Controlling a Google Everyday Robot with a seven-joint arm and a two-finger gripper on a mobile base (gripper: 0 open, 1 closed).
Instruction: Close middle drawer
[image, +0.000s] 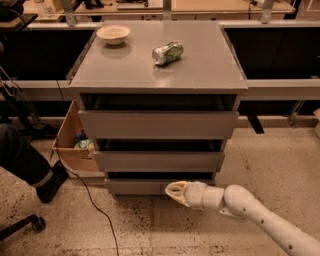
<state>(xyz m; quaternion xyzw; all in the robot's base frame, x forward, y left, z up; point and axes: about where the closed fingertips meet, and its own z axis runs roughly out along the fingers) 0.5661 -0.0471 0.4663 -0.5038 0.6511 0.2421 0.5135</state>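
Bowl (114, 34) sits at ten o'clock on the cabinet top (200, 70), can (168, 52) at its four o'clock. Gripper (171, 190) hangs at the middle drawer's (159, 161) six o'clock, before the bottom drawer (132, 187). Cardboard box (75, 159) stands at the cabinet's nine o'clock.

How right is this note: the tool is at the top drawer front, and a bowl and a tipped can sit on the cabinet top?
Not quite. The camera view shows the tool low, by the bottom drawer front; the bowl and tipped can do sit on the cabinet top.
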